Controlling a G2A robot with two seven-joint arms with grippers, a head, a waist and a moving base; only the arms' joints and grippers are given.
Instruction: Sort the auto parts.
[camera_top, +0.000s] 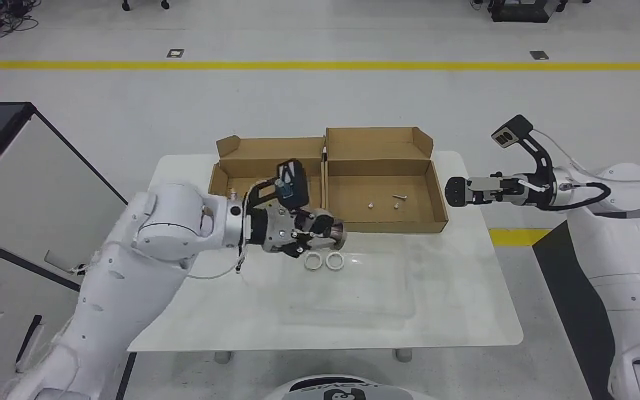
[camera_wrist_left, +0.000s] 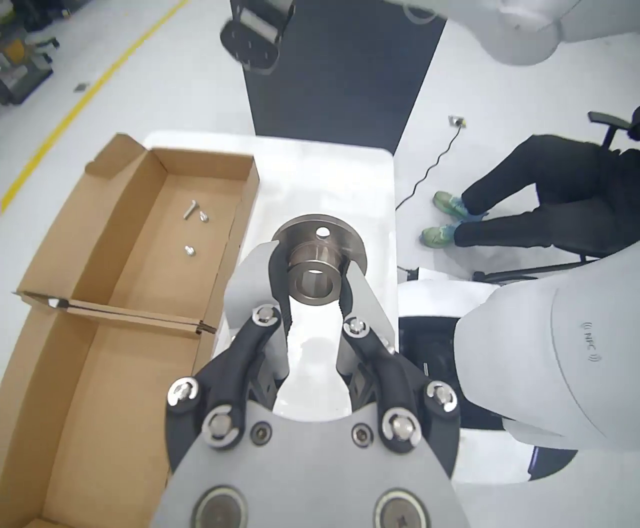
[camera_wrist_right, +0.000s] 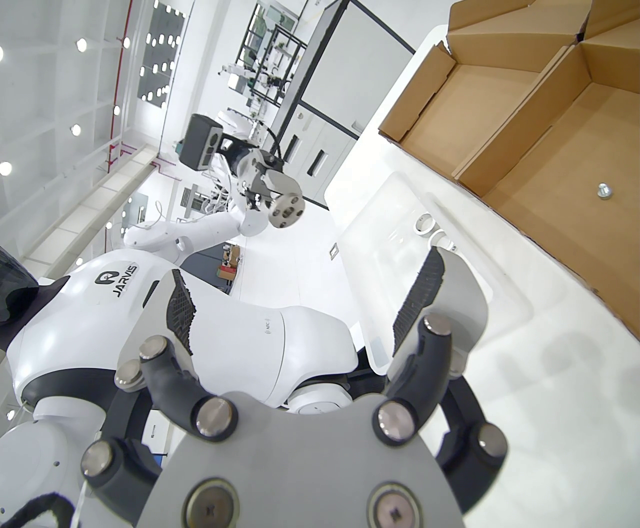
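Note:
My left gripper (camera_wrist_left: 312, 280) is shut on a metal flanged bushing (camera_wrist_left: 320, 250), gripping its hub and holding it above the white table (camera_top: 440, 290). From above, that gripper (camera_top: 322, 234) and the bushing (camera_top: 338, 238) hang just in front of the two cardboard boxes. The right box (camera_top: 360, 190) holds a few screws (camera_wrist_left: 189, 250). The left box (camera_top: 240, 182) looks bare where it shows. Two white rings (camera_top: 323, 263) lie in a clear tray below the held bushing. My right gripper (camera_wrist_right: 300, 300) is open with nothing between its fingers, out past the right box's end (camera_top: 455, 192).
A clear shallow tray (camera_wrist_right: 400, 260) sits on the table's front half, with the white rings (camera_wrist_right: 433, 231) inside by its edge. The box flaps (camera_top: 378, 140) stand up along the far side. The table's front and right parts are bare white surface.

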